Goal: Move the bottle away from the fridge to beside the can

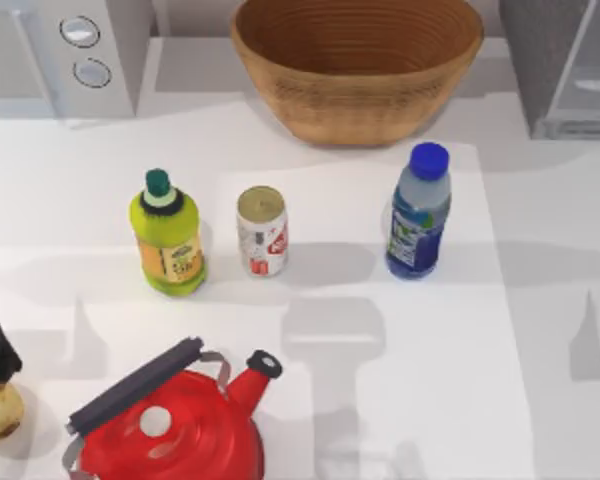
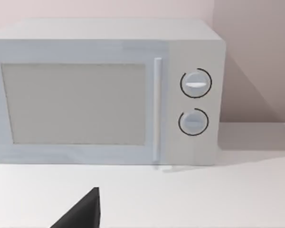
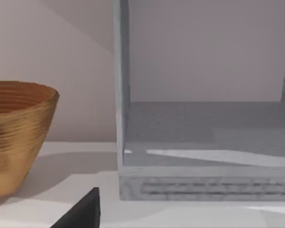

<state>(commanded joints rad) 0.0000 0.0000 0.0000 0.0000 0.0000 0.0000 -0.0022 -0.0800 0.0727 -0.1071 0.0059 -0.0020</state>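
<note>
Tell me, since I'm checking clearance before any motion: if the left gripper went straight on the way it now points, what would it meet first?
Most likely the white microwave: the left wrist view faces its door squarely across bare table. Nothing stands between, though depth is hard to judge.

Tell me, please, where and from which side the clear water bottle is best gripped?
Probably around the labelled body of the bottle, below its blue cap, coming from the top view's right: it stands upright, and that side is open, while the can stands to its left.

White table with soft shadows falling across it; plain pale pinkish wall rising behind the table's far edge.
</note>
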